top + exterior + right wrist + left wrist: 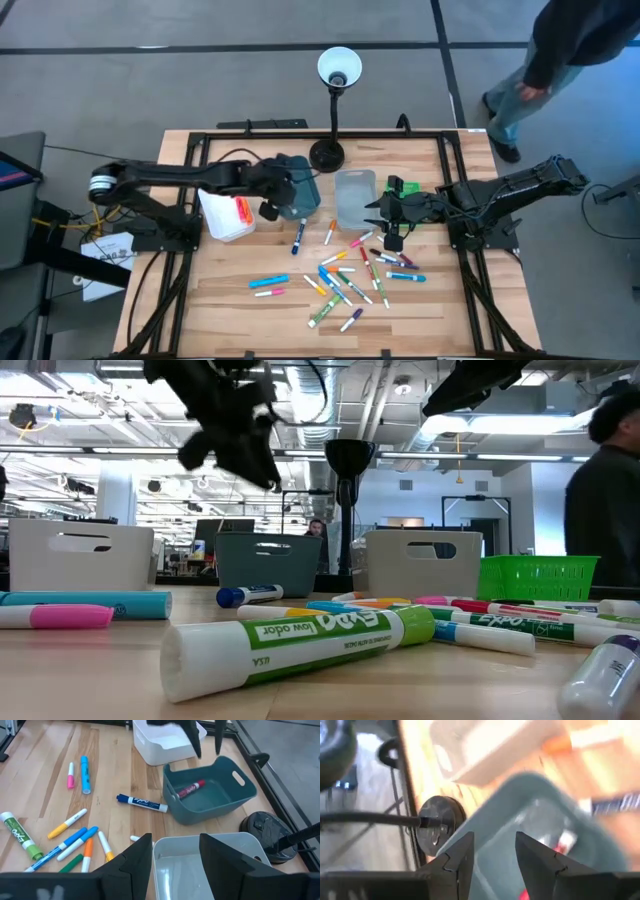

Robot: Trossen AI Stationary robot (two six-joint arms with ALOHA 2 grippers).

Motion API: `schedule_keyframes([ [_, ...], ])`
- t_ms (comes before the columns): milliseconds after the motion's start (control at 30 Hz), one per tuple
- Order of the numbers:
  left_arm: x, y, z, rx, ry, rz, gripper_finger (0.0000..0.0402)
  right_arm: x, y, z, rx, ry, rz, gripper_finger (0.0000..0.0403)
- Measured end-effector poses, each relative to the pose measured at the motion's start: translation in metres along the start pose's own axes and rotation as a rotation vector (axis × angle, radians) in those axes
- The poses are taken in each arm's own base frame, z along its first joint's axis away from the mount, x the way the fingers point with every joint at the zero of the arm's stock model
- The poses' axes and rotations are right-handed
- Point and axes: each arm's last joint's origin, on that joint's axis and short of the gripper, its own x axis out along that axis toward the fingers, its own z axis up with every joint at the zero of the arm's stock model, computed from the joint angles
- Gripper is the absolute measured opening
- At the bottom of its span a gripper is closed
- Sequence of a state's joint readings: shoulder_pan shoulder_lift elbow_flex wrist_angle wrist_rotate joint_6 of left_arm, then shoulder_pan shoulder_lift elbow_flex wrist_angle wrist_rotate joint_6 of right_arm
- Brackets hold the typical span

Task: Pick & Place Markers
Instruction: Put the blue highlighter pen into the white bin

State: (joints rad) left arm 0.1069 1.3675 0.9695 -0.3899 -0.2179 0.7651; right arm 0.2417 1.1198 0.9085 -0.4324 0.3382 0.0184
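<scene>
Several markers [345,280] lie scattered on the near half of the wooden table; a green one [300,645] is closest in the low view. A red marker [190,789] lies on the floor of the teal bin [300,192]. An orange marker [242,210] lies in the white bin [225,218]. My left gripper [492,840] hovers open above the teal bin, raised well off the table [235,430]. My right gripper [175,840] is open beside the pale grey bin [354,197], its fingers at that bin's near rim [210,845].
A black desk lamp [330,150] stands on its round base behind the bins. A small green basket [403,187] sits right of the grey bin. A blue marker [142,803] lies just in front of the teal bin. A person walks past the far right corner [560,50].
</scene>
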Motion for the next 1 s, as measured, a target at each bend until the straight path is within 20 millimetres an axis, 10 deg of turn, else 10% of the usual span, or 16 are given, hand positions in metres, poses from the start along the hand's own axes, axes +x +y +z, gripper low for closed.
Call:
schedule_keyframes([
  [500, -0.023, -0.068, 0.053, -0.539, -0.12, -0.195, 0.0121, 0.0, 0.0, 0.0, 0.0, -0.001, 0.0, 0.0154],
  [1000, -0.02, -0.174, 0.074, -0.673, 0.103, -0.4, 0.0122, 0.0, 0.0, 0.001, 0.073, -0.014, 0.0, 0.0154],
])
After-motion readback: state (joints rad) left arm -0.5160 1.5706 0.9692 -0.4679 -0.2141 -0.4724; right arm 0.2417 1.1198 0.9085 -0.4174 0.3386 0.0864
